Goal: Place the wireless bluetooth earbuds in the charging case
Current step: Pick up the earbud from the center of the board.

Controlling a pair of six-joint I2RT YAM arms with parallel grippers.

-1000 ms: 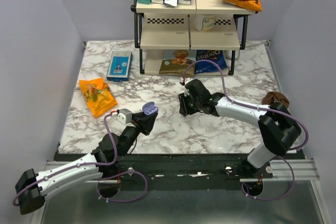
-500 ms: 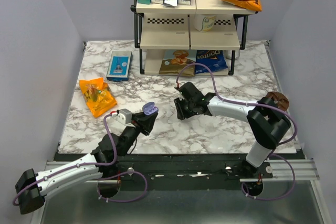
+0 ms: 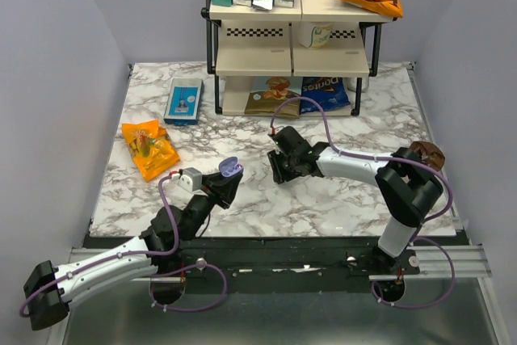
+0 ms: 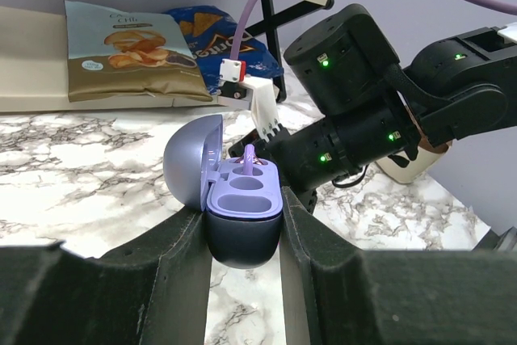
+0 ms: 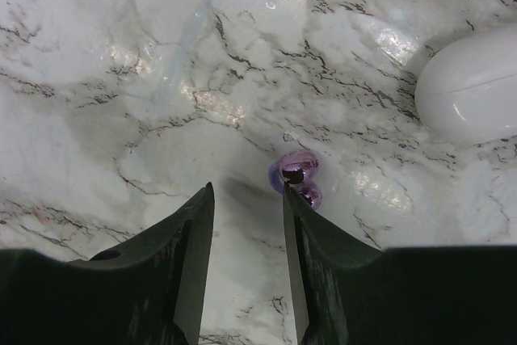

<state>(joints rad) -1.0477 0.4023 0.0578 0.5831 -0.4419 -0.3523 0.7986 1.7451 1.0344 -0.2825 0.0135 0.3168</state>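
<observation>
My left gripper [image 4: 242,209] is shut on the charging case [image 4: 241,228], a small round lavender case held upright with its lid [image 4: 192,159] swung open to the left. One earbud's stem [image 4: 249,157] sticks up from a far socket. From above, the case [image 3: 230,168] sits at the tip of the left gripper [image 3: 225,184]. My right gripper [image 5: 246,191] is open and low over the marble, nothing between its fingers. A shiny purple earbud [image 5: 296,178] lies on the table just past the right fingertip [image 5: 288,199]. In the top view the right gripper [image 3: 279,170] is right of the case.
A white oval case [image 5: 473,93] lies on the marble to the far right of the right gripper. An orange snack bag [image 3: 149,148] and a blue box [image 3: 183,100] lie at the left. A shelf rack [image 3: 291,54] with snack bags stands at the back. A brown object [image 3: 425,151] sits at the right.
The right gripper has moved down a little, toward the table, and its jaws have widened slightly. The left gripper and the case have not moved.
</observation>
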